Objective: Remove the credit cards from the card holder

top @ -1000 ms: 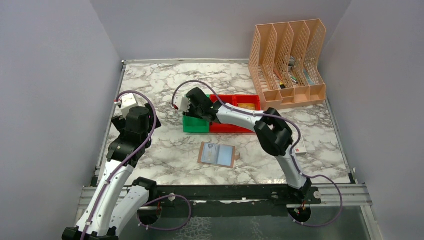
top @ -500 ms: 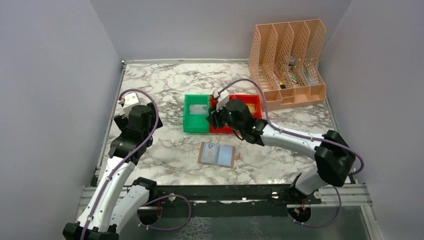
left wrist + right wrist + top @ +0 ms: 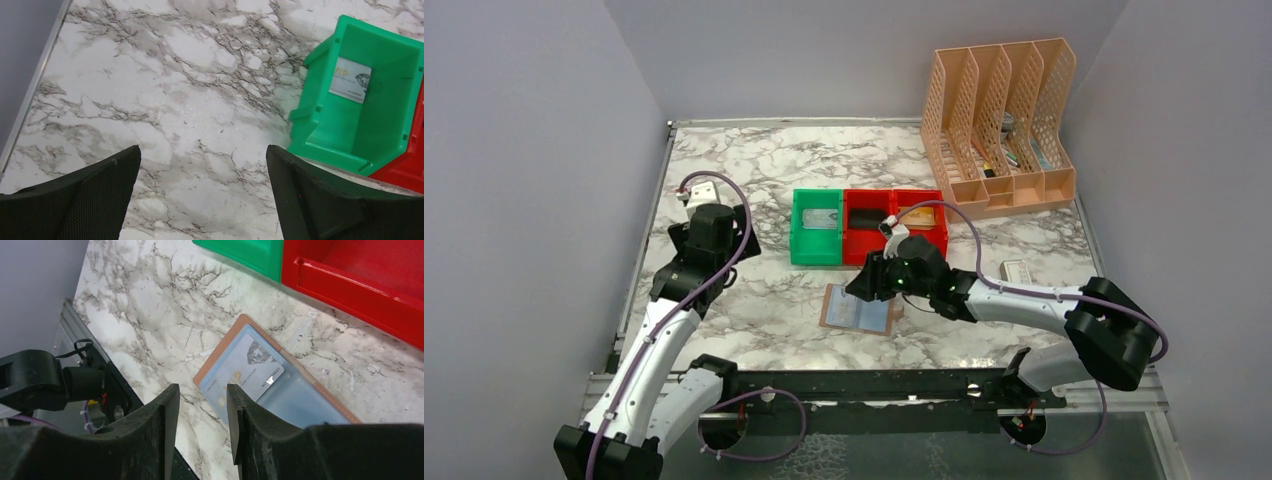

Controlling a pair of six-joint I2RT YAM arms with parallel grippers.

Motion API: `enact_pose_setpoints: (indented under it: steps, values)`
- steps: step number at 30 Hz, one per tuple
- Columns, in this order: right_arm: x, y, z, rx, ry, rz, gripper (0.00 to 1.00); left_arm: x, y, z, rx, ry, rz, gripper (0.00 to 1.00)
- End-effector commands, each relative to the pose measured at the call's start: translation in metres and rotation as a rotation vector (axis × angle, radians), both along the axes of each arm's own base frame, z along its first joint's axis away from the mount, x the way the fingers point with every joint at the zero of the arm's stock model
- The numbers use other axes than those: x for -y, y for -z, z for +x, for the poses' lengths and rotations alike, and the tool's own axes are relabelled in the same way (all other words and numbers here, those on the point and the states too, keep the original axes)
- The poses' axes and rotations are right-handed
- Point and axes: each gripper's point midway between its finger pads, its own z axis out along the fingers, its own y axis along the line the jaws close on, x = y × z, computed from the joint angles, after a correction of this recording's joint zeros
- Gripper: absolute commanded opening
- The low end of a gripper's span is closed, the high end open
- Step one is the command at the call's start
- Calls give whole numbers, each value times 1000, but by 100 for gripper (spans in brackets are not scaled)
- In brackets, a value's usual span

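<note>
The brown card holder lies open on the marble table, blue lining up; in the right wrist view a silver-grey credit card sits in its left pocket. Another silver-grey credit card lies in the green bin, also in the left wrist view. A gold card lies in the right red bin. My right gripper hovers open and empty over the holder's upper edge. My left gripper is open wide and empty above bare table, left of the green bin.
Two red bins adjoin the green one. A peach file organizer stands at the back right. A white box with a red mark lies right of the bins. Grey walls enclose the table; a black rail runs along the near edge.
My right arm swung from the green bin past the red bin down to the card holder. My left gripper moved slightly toward the table's middle.
</note>
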Motion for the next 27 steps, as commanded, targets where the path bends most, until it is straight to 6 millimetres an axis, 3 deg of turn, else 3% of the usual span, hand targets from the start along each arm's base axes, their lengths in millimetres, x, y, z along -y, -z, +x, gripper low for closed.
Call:
enact_pose_setpoints:
  steps: [1, 11, 18, 23, 27]
  values:
    - [-8, -13, -7, -47, -10, 84, 41, 20, 8, 5, -19, 107, -51, 99]
    - [-5, 9, -20, -185, 9, 68, 41, 84, 22, 0, -71, 349, -296, 99]
    - [-5, 29, -36, -294, -4, 87, 36, 149, 26, -24, -135, 584, -585, 99]
    - [-7, 50, -43, -364, -21, 48, 33, 171, 52, -45, -233, 640, -583, 90]
    - [-3, 62, -36, -369, 28, -1, 30, 185, 68, -55, -282, 671, -537, 84]
